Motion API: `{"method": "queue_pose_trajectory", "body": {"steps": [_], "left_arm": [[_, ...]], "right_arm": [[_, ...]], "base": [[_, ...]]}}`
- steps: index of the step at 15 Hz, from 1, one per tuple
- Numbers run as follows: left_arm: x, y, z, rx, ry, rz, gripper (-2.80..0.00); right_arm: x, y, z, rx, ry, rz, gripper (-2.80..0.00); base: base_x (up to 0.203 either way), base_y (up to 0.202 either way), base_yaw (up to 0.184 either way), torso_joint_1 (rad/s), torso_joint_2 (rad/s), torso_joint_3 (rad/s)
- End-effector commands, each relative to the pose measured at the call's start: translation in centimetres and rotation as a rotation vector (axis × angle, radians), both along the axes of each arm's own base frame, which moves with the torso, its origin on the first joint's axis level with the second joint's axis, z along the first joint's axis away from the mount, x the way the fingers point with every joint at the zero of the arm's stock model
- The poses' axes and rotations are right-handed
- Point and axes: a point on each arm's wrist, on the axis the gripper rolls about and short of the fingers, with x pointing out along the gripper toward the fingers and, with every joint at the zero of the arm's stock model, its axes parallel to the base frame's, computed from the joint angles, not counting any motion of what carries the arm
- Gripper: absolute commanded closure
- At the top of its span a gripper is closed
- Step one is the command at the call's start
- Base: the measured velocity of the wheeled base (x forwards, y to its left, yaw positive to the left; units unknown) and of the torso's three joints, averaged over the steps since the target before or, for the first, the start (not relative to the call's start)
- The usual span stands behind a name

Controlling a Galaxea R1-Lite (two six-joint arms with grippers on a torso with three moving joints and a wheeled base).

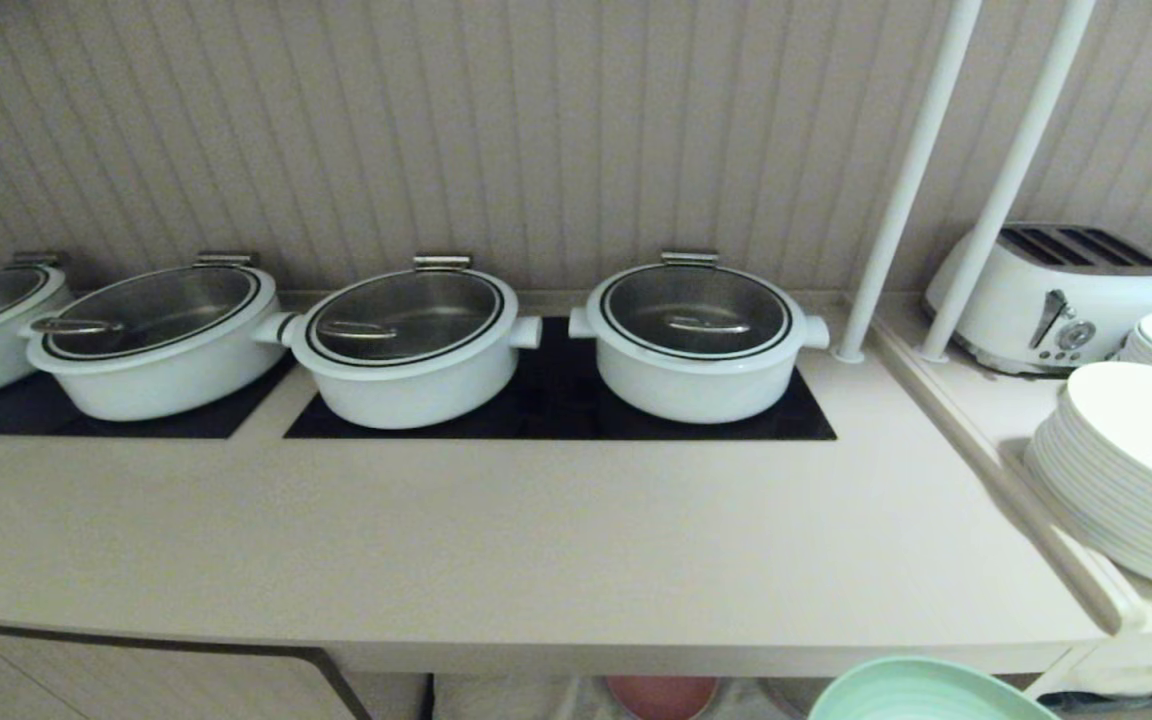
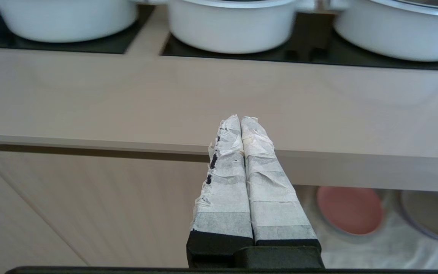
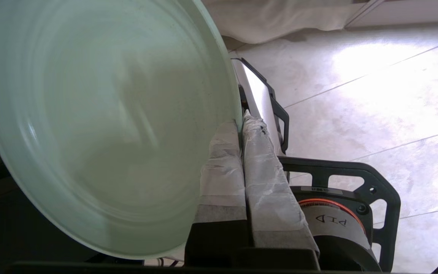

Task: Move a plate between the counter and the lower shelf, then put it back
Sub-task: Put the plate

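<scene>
Plate (image 3: 101,125), cropped in head view, pinched at rim by right hand (image 3: 242,123); left hand (image 2: 240,121) apparently closed, empty.

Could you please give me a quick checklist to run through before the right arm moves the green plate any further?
1. Grip on the plate: the right end effector is shut on its rim, which sits between the taped fingers. Ok.
2. Plate's position: below the counter's front edge, at the bottom of the head view, not yet on top. Ok.
3. Landing space: a broad bare strip of counter lies in front of the pots. Ok.
4. Left end effector: shut, holding nothing, in front of the counter edge. Ok.
5. Pink plate on the lower shelf: apart from the green plate. Ok.
6. Clearance to the white plate stack: cannot tell.
</scene>
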Motion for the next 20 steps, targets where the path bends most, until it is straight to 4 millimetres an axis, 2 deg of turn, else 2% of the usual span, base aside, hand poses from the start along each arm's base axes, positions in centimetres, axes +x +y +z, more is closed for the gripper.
{"method": "queue_pose_trajectory", "body": {"steps": [1, 10, 20], "left_arm": [[0.0, 0.0, 0.01, -0.001, -0.001, 0.0, 0.0], [0.0, 0.0, 0.0, -0.001, 0.0, 0.0, 0.0], [0.0, 0.0, 0.0, -0.001, 0.0, 0.0, 0.0]], "right_arm": [[-0.04, -0.01, -0.05, 0.0, 0.006, -0.001, 0.0], [-0.02, 0.01, -0.13, -0.002, 0.01, 0.001, 0.0], [-0.01, 0.03, -0.14, -0.001, 0.013, 0.002, 0.0]], "base": [[0.0, -0.197, 0.0, 0.002, 0.0, 0.002], [0.0, -0.18, 0.002, 0.002, 0.0, 0.002], [0.0, 0.0, 0.0, 0.0, 0.0, 0.0]]}}
